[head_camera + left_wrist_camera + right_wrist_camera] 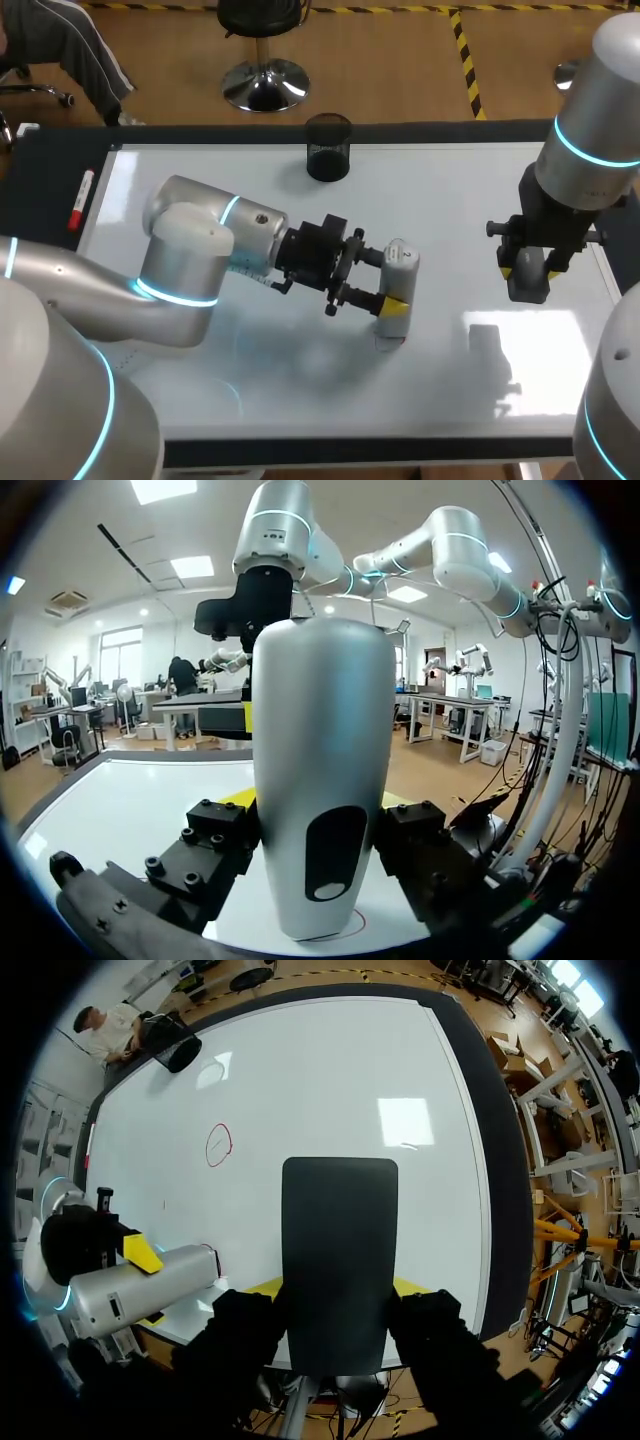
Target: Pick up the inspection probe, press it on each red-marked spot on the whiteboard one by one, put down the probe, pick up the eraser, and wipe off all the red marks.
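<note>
Whiteboard [450,200] looks slick. My left pincer [390,282] pinches the probe [402,260]; pressed aslant, it could skid off its mark [355,923]. Right pincer [527,268], three o'clock, pinches the eraser [528,288].

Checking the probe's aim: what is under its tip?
The probe, held by the left gripper, stands tip-down on the whiteboard. A thin red line curves out beside its tip; the rest of that mark is covered.

The left gripper [385,282] clamps the probe [402,262] at the middle of the whiteboard [430,200], tip down on it. The right gripper [527,262] holds the eraser [528,287] over the whiteboard's right side.
</note>
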Robot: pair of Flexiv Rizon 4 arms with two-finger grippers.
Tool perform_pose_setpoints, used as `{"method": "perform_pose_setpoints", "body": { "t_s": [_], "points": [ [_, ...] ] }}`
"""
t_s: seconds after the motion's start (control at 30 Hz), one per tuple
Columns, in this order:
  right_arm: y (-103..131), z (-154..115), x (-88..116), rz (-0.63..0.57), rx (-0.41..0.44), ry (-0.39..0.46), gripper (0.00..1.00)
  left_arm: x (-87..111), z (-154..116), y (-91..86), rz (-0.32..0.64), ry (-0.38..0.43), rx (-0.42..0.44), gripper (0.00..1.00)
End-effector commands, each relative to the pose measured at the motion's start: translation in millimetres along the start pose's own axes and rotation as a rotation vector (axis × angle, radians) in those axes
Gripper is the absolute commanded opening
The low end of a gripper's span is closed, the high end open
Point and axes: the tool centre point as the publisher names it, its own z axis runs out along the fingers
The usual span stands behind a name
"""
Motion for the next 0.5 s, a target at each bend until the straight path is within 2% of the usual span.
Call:
{"method": "perform_pose_setpoints", "body": {
  "t_s": [0.03, 0.5],
  "points": [
    [0, 0, -1, -0.001, 0.001, 0.002, 0.00, 6.5, -5, -1.8, 0.001, -0.010, -0.003, 0.00],
    [0, 0, -1, -0.001, 0.001, 0.002, 0.00, 2.4, -15, -26.8, 0.012, -0.039, -0.038, 0.00]
  ]
}}
